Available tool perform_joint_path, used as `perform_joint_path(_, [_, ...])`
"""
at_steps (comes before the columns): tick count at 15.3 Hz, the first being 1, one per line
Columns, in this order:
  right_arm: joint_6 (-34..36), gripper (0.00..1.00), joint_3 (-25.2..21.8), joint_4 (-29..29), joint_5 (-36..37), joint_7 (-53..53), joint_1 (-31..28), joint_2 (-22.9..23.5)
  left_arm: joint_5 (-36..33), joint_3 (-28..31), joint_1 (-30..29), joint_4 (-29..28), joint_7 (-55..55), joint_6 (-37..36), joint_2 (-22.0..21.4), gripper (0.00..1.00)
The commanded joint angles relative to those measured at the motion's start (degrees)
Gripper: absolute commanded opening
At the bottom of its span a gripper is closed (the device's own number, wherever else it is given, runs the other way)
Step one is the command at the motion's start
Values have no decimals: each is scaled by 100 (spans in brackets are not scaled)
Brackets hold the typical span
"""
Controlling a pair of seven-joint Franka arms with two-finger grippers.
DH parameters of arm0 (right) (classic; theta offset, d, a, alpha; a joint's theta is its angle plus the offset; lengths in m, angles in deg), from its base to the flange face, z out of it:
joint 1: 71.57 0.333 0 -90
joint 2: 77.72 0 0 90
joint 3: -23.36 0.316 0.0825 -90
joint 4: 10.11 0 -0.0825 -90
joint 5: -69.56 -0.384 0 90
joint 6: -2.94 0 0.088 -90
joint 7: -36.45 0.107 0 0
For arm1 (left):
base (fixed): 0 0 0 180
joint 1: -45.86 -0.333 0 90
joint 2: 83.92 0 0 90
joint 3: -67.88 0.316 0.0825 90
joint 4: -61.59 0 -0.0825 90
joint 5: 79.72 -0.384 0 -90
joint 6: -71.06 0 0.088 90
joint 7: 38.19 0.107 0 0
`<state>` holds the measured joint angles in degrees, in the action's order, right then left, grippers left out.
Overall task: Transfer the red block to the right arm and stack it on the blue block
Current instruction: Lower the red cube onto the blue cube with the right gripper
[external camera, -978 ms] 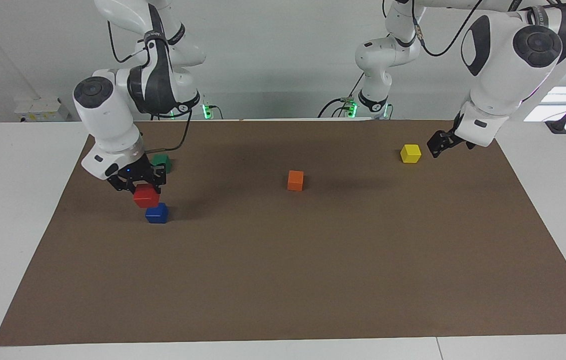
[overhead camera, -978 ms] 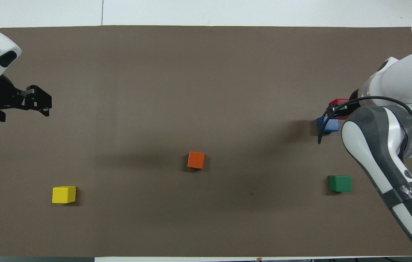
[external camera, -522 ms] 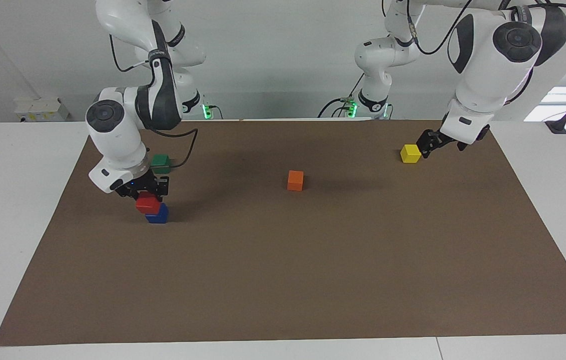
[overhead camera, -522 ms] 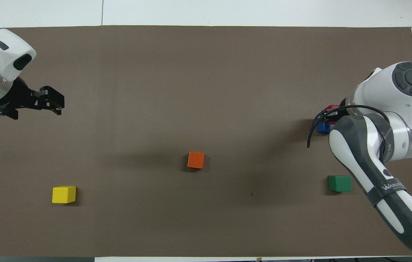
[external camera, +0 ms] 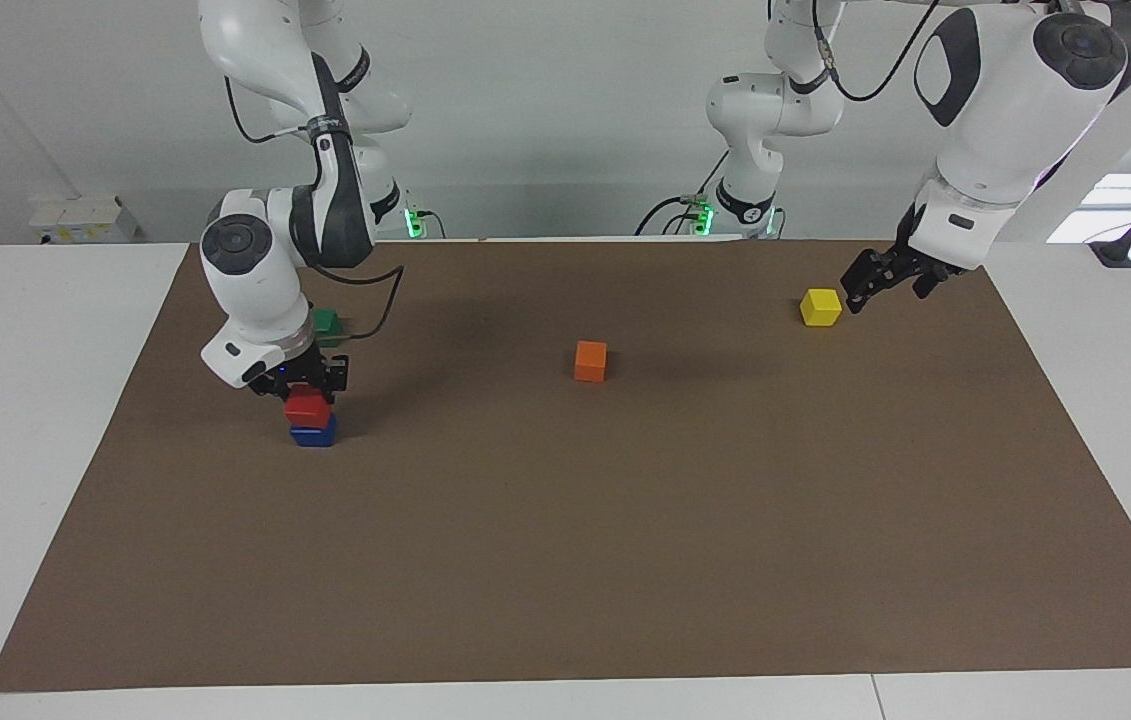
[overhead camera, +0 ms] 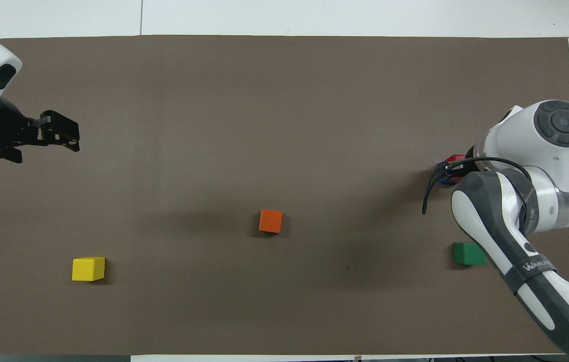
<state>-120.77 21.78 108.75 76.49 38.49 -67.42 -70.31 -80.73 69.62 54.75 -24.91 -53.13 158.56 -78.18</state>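
And here's the right gripper [external camera: 310,385] down at the right arm's end of the brown mat [external camera: 565,560], fingers clamped narrow on the red block [external camera: 307,407], which sits squarely on top of the blue block [external camera: 313,432]; red on blue, touching, the pair upright. From overhead the right arm [overhead camera: 541,166] covers nearly all of it, just a sliver of red and blue peeking out at its edge. The green block [external camera: 326,322] lies nearer the robots than the stack, partly hidden by the arm's wrist. Mid-table sits the orange block [external camera: 590,361], alone. Over at the left arm's end, the left gripper [external camera: 860,288] hangs high in the air, well away from the yellow block [external camera: 820,307], fingers spread wide, nothing in them, waiting
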Motion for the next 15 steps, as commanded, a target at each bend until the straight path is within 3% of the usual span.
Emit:
perform_joint_path(1, [-416, 0, 9, 269, 176, 129, -2, -161, 93, 204, 149, -226, -26, 144, -118, 100])
perform_joint_path(8, [-882, 0, 0, 620, 185, 156, -37, -240, 110, 107, 166, -200, -52, 188, -143, 100])
perform_joint_path(15, [-901, 0, 0, 691, 176, 130, -99, -284, 110, 116, 87, -200, -35, 285, -170, 100])
